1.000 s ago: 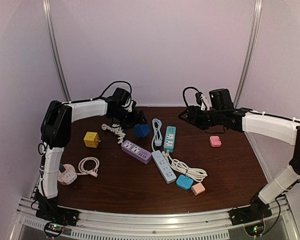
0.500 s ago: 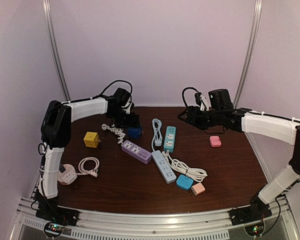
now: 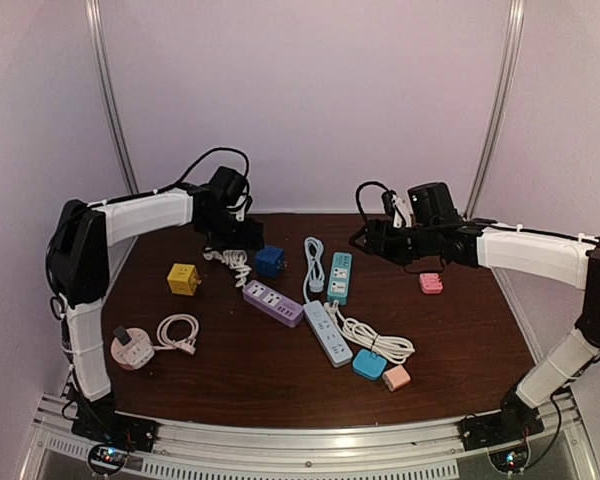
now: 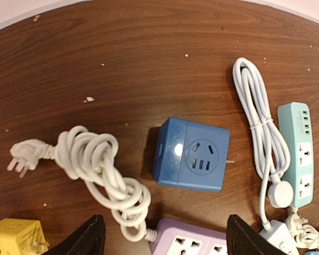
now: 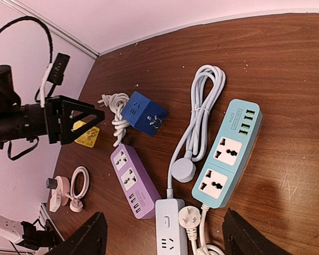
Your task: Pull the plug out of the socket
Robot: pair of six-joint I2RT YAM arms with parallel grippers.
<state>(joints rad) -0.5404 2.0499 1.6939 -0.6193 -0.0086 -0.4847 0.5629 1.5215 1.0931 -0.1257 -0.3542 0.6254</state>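
Observation:
A blue cube socket [image 4: 194,154] lies on the table with nothing plugged into its visible faces. To its left a white three-pin plug [image 4: 21,156] lies free at the end of a coiled white cord [image 4: 95,170] that runs to the purple strip [image 4: 191,241]. My left gripper [image 4: 167,240] hovers open above the cube and the purple strip, holding nothing. From above, that left gripper [image 3: 248,237] sits just left of and behind the cube [image 3: 269,261]. Open and empty as well, my right gripper [image 5: 167,236] hangs above the teal strip [image 5: 228,154].
A white strip [image 3: 327,332] with its cord, a blue adapter [image 3: 369,364] and a pink adapter [image 3: 396,377] lie mid-table. A yellow cube [image 3: 183,278] and a pink round socket [image 3: 133,348] lie at the left. A small pink block [image 3: 431,283] lies under the right arm.
My left arm has risen and pulled back to the left, away from the blue cube, which sits slightly further left. The right gripper has barely moved.

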